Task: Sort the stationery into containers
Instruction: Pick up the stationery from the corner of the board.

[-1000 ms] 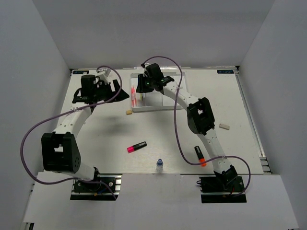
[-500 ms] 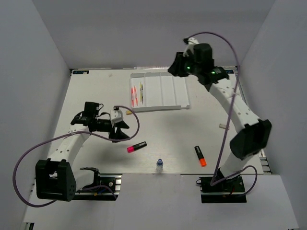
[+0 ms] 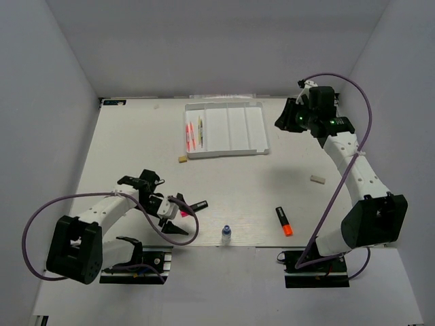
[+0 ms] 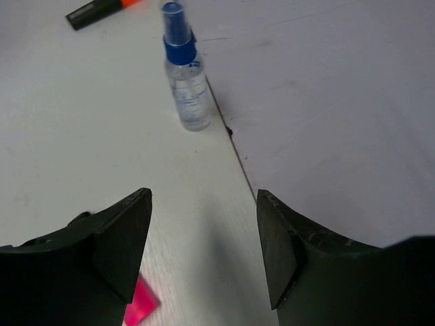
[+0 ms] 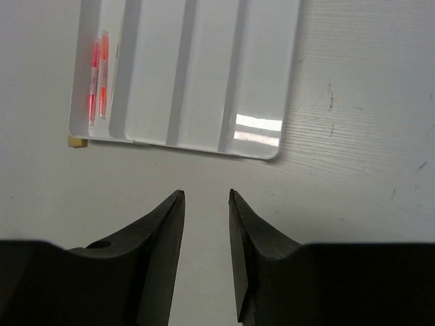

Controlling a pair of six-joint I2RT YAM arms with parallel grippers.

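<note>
The white tray (image 3: 238, 129) lies at the far middle, with thin pink, orange and yellow pens (image 3: 192, 132) in its leftmost compartment; the right wrist view shows the tray (image 5: 204, 68) and the pens (image 5: 98, 75) too. My left gripper (image 3: 181, 216) hangs open near the front edge, at the pink end of the black highlighter (image 3: 197, 205). The left wrist view has that pink end (image 4: 139, 302) beside the left finger, nothing between the jaws (image 4: 204, 251). The blue-capped bottle (image 4: 187, 75) stands ahead. My right gripper (image 3: 281, 121) is open and empty, right of the tray (image 5: 206, 197).
An orange-ended highlighter (image 3: 283, 221) lies front right, also seen in the left wrist view (image 4: 102, 8). One beige eraser (image 3: 181, 160) sits off the tray's near left corner (image 5: 77, 142), another eraser (image 3: 317, 179) at the right. The bottle (image 3: 225, 233) stands at the table's front edge.
My left arm swung from the far left down to the front beside the pink highlighter, jaws narrowing a little. My right arm left the tray and moved to the far right.
</note>
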